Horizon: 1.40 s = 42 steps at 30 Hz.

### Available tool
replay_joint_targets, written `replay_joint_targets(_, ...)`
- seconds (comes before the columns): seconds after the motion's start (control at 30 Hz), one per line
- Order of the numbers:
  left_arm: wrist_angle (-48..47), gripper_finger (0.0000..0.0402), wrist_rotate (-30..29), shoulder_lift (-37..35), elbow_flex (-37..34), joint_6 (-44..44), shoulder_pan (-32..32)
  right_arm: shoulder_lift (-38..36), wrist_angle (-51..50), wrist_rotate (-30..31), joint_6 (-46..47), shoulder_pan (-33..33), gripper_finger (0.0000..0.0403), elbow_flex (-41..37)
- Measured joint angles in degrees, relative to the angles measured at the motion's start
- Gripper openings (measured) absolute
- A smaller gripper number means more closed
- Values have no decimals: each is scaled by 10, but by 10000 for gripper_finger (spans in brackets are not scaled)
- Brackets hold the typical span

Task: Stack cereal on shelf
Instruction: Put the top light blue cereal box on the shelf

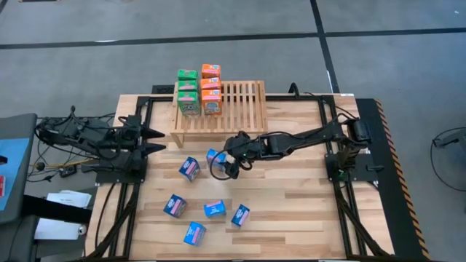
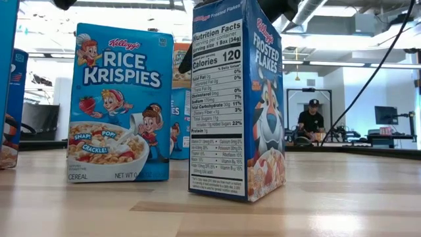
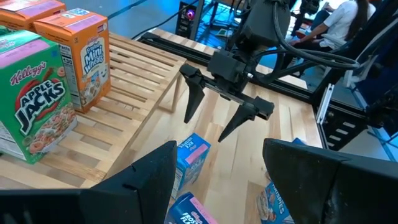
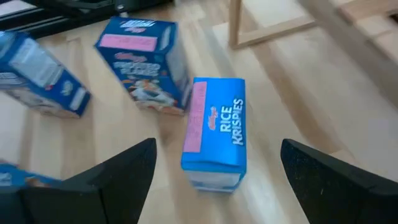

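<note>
The light-wood shelf stands at the table's far side. Green and orange cereal boxes stand on the left part of its slatted top. Several blue cereal boxes are scattered over the table's middle and near part. My right gripper hangs open just in front of the shelf, above a blue Rice Krispies box that stands on the table, its fingers wider than the box and clear of it. My left gripper waits open at the table's left edge, with nothing between its fingers.
A Frosted Flakes box stands close beside the Rice Krispies box, toward the table's left. More blue boxes sit nearer the front edge. The shelf's right half is bare slats. A person sits in the room beyond.
</note>
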Motion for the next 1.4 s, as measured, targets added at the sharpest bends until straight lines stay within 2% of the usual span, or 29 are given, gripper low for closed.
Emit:
replay_joint_targets(0.17, 0, 228, 1, 0, 0, -1, 0, 0, 46, 47, -2, 14, 362, -30)
replay_joint_targets(0.3, -3, 228, -3, 0, 0, -1, 0, 0, 121, 59, -2, 20, 351, -60)
replay_joint_targets(0.63, -15, 228, -3, 0, 0, -7, 0, 0, 136, 45, 36, 4, 354, -92)
replay_joint_targets(0.83, -15, 228, -9, 0, 0, -7, 0, 1, 142, 54, 1, 32, 355, -93)
replay_joint_targets(0.97, -15, 228, -25, 0, 0, -7, 0, 18, 163, 83, -20, 37, 354, -95)
replay_joint_targets(1.07, -15, 228, -30, 0, 0, -8, 0, 36, 210, 80, -24, 29, 354, -90)
replay_joint_targets(1.13, -15, 228, -32, 0, 0, -11, 0, 39, 195, 80, -17, 27, 354, -95)
replay_joint_targets(1.4, -20, 228, -34, 0, 0, -20, 0, 81, 251, 79, -8, 27, 353, -89)
